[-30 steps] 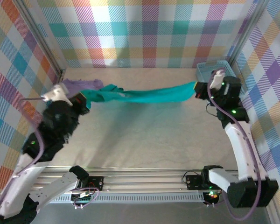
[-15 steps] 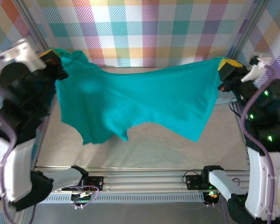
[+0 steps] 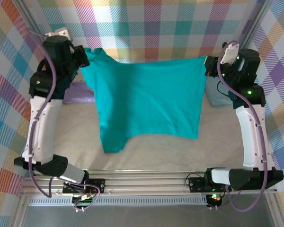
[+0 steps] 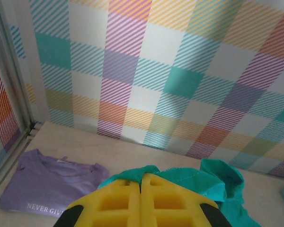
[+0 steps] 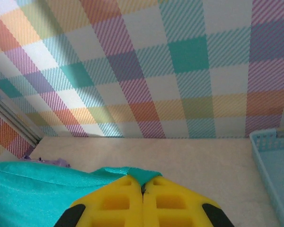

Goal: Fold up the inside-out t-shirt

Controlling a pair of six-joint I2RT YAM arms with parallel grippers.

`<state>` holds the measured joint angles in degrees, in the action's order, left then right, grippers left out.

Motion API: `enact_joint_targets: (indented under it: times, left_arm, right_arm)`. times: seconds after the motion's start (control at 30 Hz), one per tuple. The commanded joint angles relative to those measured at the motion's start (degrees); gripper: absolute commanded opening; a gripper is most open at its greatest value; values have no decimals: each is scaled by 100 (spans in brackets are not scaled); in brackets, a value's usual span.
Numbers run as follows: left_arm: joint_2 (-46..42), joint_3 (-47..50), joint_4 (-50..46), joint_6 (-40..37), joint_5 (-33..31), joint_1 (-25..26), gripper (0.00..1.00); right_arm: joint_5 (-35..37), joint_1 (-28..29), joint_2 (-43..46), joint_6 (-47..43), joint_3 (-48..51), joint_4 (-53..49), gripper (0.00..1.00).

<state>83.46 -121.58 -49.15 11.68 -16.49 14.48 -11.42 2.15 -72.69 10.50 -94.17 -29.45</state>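
The teal t-shirt (image 3: pixel 146 101) hangs spread in the air above the table, stretched between both raised arms. My left gripper (image 3: pixel 84 57) is shut on its upper left corner, where teal cloth (image 4: pixel 189 182) bunches past the yellow fingers (image 4: pixel 116 201). My right gripper (image 3: pixel 209 67) is shut on the upper right corner, and a small tuft of cloth (image 5: pixel 142 175) pokes out between its yellow fingers (image 5: pixel 173 201). The shirt's lower edge dangles unevenly, longest at the lower left (image 3: pixel 111 144).
A lavender folded garment (image 3: pixel 78 92) lies on the table at the left, its white lettering (image 4: pixel 45 207) readable from the left wrist. A light blue basket (image 5: pixel 274 165) sits at the back right corner. Plaid walls close in the back and sides.
Both arms lifted the shirt from a low stretched band to a high spread hang. Since half a second ago the grippers moved inward and back, and the cloth hangs flatter.
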Motion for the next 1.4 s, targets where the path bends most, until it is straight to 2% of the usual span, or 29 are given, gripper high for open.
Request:
enact_joint_targets:
  times: [0.0,0.33,0.57,0.73,0.87,1.1,1.27,1.37]
  left_arm:
    - [-868,115,443,-39,267,-59,0]
    - [-2759,641,556,80,641,-59,0]
    - [-2823,-39,358,-64,603,-59,0]
    - [-2127,-427,253,-216,414,-59,0]
    - [-1416,-308,316,-298,413,-59,0]
    - [-312,1120,1435,-343,488,-59,0]
    - [1310,1393,2227,-318,618,-73,0]
    - [2903,590,2360,-306,819,-93,10]
  right_arm:
    - [-152,-32,551,-164,-233,120,0]
    - [-311,-24,2201,-25,-133,-317,0]
    - [-337,-28,2523,-3,-774,-738,0]
    - [-224,-23,2214,-189,-1068,-770,0]
    - [-107,-30,1786,-380,-835,-566,0]
    - [268,-27,771,-699,355,445,0]
    - [674,-30,-789,-901,843,1478,0]
    - [994,-26,-2434,-960,380,1963,5]
